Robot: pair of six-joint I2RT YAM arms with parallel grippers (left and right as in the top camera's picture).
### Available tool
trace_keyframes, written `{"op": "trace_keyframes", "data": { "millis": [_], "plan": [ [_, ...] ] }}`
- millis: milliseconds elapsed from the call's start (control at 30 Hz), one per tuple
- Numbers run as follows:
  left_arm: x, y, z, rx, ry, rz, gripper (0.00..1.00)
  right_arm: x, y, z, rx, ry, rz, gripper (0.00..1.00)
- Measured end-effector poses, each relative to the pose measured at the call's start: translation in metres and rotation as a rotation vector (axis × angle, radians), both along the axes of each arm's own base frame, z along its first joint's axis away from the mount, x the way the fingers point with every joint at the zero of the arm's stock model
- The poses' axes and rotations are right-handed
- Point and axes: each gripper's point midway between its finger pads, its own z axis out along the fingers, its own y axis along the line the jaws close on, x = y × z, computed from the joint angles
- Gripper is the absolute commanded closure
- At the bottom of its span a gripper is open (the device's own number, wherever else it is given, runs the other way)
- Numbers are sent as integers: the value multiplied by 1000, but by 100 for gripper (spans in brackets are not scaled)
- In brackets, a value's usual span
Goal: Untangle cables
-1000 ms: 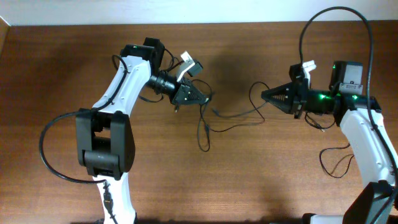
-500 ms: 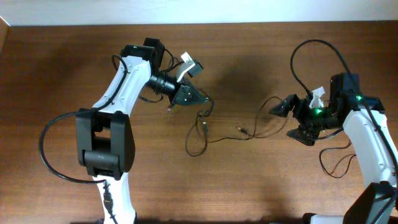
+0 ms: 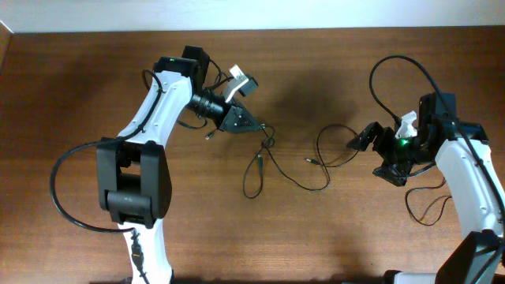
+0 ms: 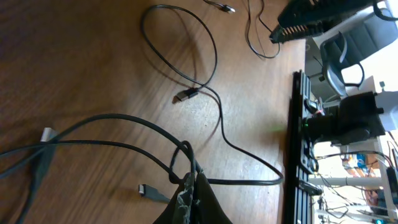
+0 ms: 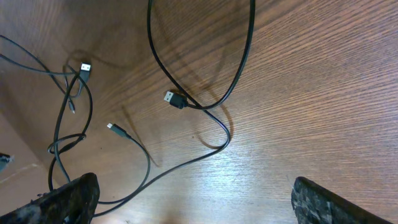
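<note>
Left gripper is clamped shut on the cables, which are pinched in a small knot at its tip. Right gripper is held wide open, nothing between its two fingers, just beside one cable loop. Thin black strands are spread over the wooden table between the two arms. Four plug ends are counted from the left wrist; the number of separate cables cannot be told.

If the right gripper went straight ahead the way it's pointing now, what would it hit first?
Most likely the thin black cable curving across the table just ahead of the open right gripper, with the wood right under it. Depth is hard to judge here.
</note>
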Motion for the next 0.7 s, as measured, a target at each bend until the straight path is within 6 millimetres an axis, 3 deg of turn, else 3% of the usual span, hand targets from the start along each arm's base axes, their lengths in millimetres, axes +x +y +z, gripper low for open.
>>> {"op": "trace_keyframes", "data": {
  "millis": [67,200,333,433,500,567,700],
  "plan": [
    [5,-1,-2,8,3,22,96,0,0,0,0,0,0,1],
    [16,-5,-26,97,45,115,83,0,0,0,0,0,0,1],
    [14,-10,-36,138,93,156,77,0,0,0,0,0,0,1],
    [14,-27,-43,174,83,165,53,0,0,0,0,0,0,2],
    [15,-35,-58,250,76,205,48,0,0,0,0,0,0,2],
    [11,-44,-70,284,80,225,51,0,0,0,-1,-1,0,2],
    [3,-49,-78,324,117,247,85,0,0,0,0,-1,0,1]
  ]
}}
